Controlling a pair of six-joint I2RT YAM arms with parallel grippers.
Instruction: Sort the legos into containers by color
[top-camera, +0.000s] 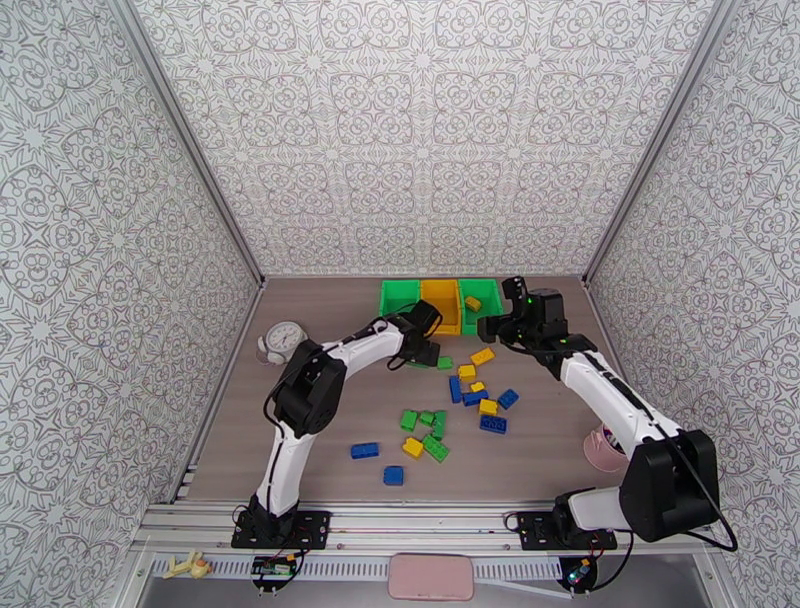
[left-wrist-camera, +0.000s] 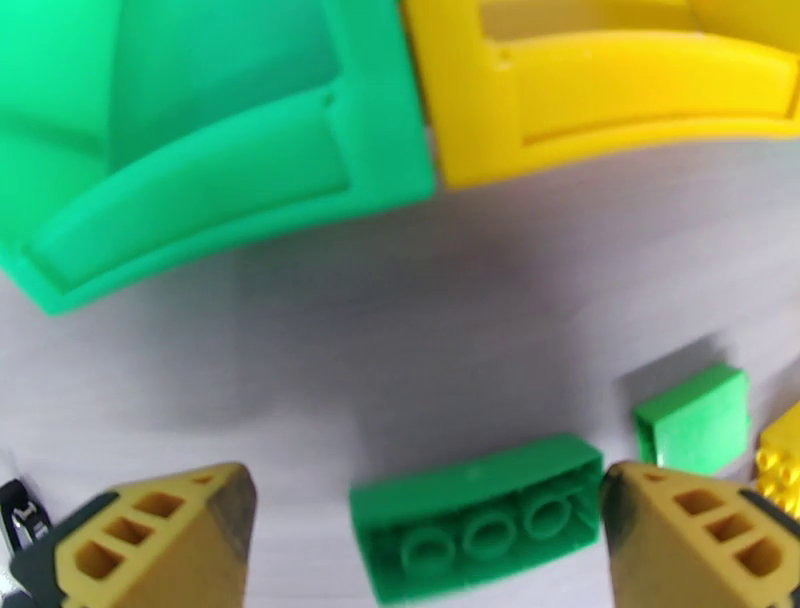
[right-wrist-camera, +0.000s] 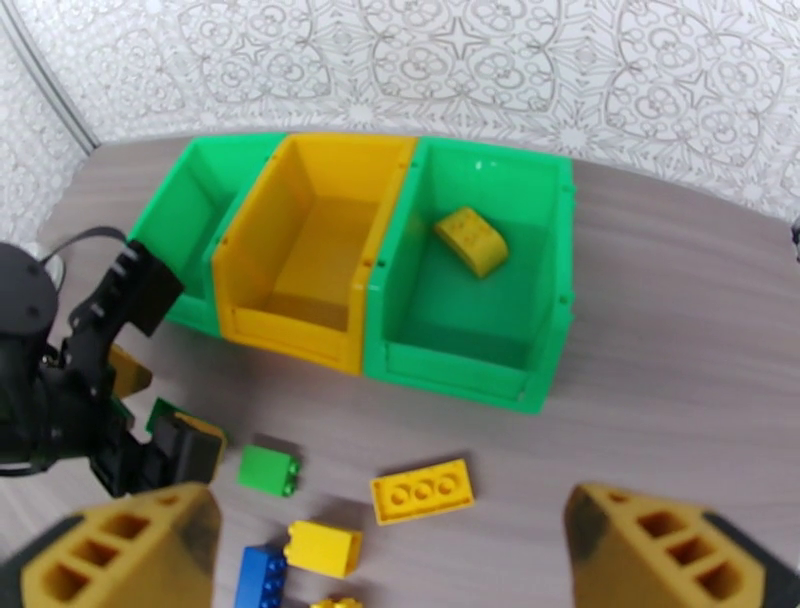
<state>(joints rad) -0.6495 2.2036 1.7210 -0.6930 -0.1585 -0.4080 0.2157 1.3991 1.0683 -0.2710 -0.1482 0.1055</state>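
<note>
No writing, label, brand or number can be read anywhere. The round clock (top-camera: 284, 337), lying well to the left of the left gripper (top-camera: 432, 354), has a pale dial, but its markings are too small to make out.
</note>
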